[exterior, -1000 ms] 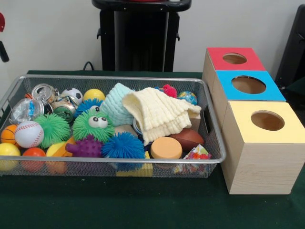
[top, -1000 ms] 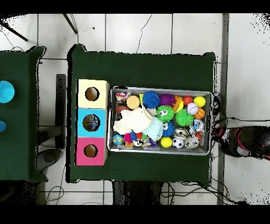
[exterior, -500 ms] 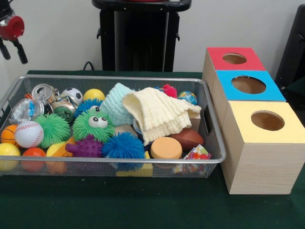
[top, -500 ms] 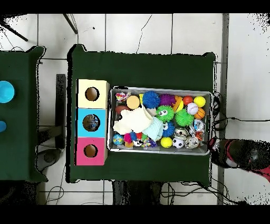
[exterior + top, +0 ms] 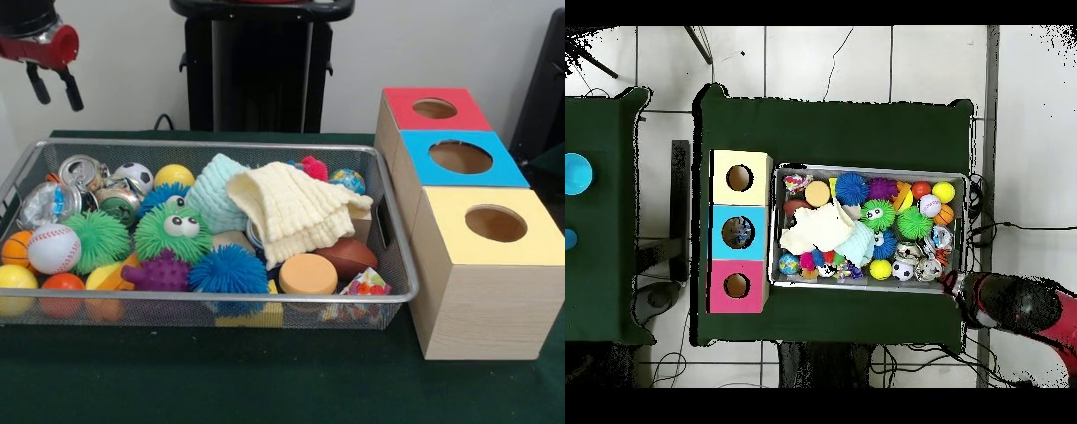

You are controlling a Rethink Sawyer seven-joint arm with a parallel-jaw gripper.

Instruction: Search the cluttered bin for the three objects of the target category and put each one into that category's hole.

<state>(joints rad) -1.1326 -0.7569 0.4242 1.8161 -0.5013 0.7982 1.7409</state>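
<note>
Front view, left to right. Gripper (image 5: 54,88) at upper left of frame, above the bin's far-left corner, not touching anything; two black fingers hang apart with nothing between them. In the overhead view the gripper (image 5: 953,290) sits just off the bin's lower-right corner.

Wire mesh bin (image 5: 203,312) spans left and centre on the green table (image 5: 265,384). Left end: baseball (image 5: 53,247), orange and yellow balls, crushed can (image 5: 81,170), soccer ball (image 5: 134,175). Next: green spiky ball with eyes (image 5: 174,231), purple spiky toy (image 5: 161,272), blue spiky ball (image 5: 228,270). Centre: cream cloth (image 5: 293,210) draped over a pale teal knit piece (image 5: 214,193); orange disc (image 5: 307,273) at the front wall, brown football (image 5: 347,256) just beside it.

Right of the bin: three wooden boxes in a row touching, each with a round hole on top: yellow box (image 5: 491,269) nearest the frame's bottom, blue box (image 5: 459,159), red box (image 5: 433,109) farthest up. Cannot tell which category is the target.
</note>
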